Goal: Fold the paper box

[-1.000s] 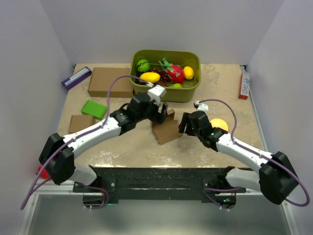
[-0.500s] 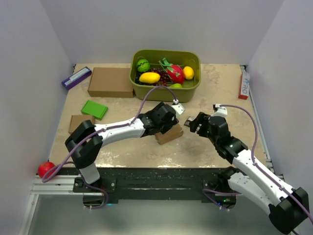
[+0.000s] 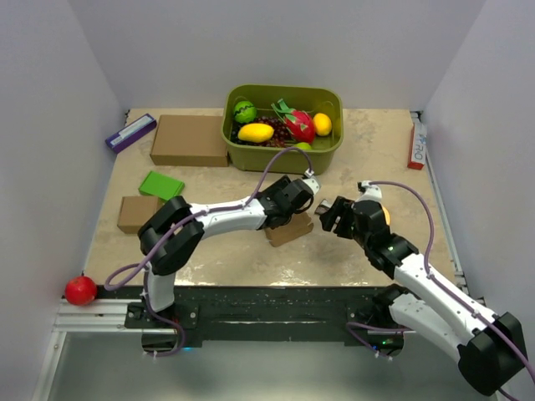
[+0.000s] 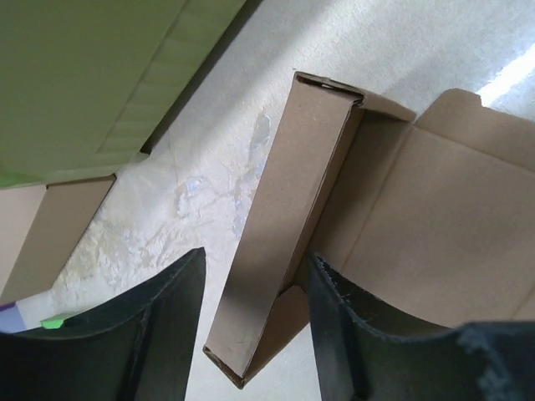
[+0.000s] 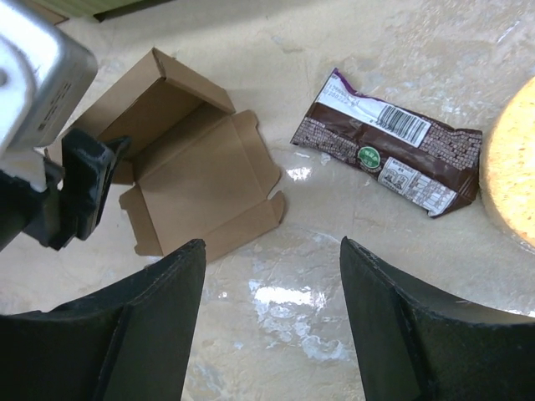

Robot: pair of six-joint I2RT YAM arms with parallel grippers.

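The paper box (image 3: 290, 230) lies open on the table's middle, brown and thin, one long side wall (image 4: 284, 209) folded upright. My left gripper (image 3: 296, 207) straddles that wall: the right finger (image 4: 351, 334) rests against its inner side, and the left finger (image 4: 167, 326) stands a little off it. The right wrist view shows the box (image 5: 196, 175) as a shallow tray with tabs, the left gripper (image 5: 79, 180) at its left edge. My right gripper (image 5: 272, 276) hangs open over bare table just right of the box (image 3: 328, 215), with nothing between its fingers.
A green bin (image 3: 326, 160) of toy fruit stands behind the box. A snack packet (image 5: 389, 154) and a round yellow-orange sponge (image 5: 514, 167) lie by the right gripper. A large brown carton (image 3: 190, 139), green block (image 3: 161, 185) and small carton (image 3: 135, 213) sit at left.
The box still lies on the table. My left gripper has reached over it and narrowed its jaws round the side wall. The right gripper has drawn back from it.
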